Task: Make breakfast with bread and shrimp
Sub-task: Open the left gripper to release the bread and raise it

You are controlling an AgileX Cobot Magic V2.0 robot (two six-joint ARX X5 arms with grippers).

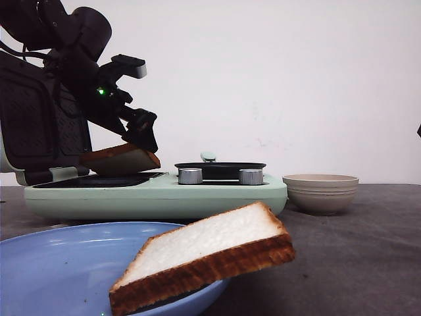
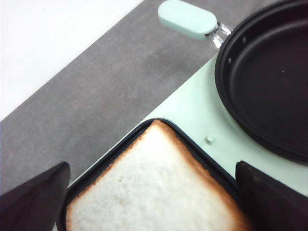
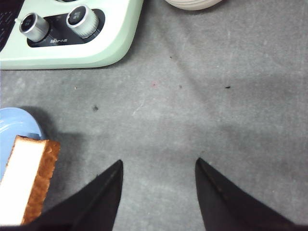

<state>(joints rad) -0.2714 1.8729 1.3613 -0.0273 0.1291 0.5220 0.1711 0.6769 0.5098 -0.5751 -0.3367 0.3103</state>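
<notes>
One slice of bread (image 1: 122, 160) hangs tilted just above the black sandwich plate (image 1: 99, 179), with my left gripper (image 1: 141, 135) shut on it. In the left wrist view this bread (image 2: 159, 187) fills the space between the two wide-set fingers (image 2: 38, 192), its corner over the plate's corner. A second bread slice (image 1: 210, 253) leans on the rim of the blue plate (image 1: 52, 263). My right gripper (image 3: 158, 161) stands open over bare grey table, beside that slice (image 3: 29, 178). The shrimp are out of view.
The mint-green breakfast maker (image 1: 158, 194) carries a black pan (image 1: 220, 170), two metal knobs (image 1: 191, 176), and its raised lid (image 1: 39, 118) behind my left arm. A beige ribbed bowl (image 1: 320, 192) stands right of it; its inside is hidden.
</notes>
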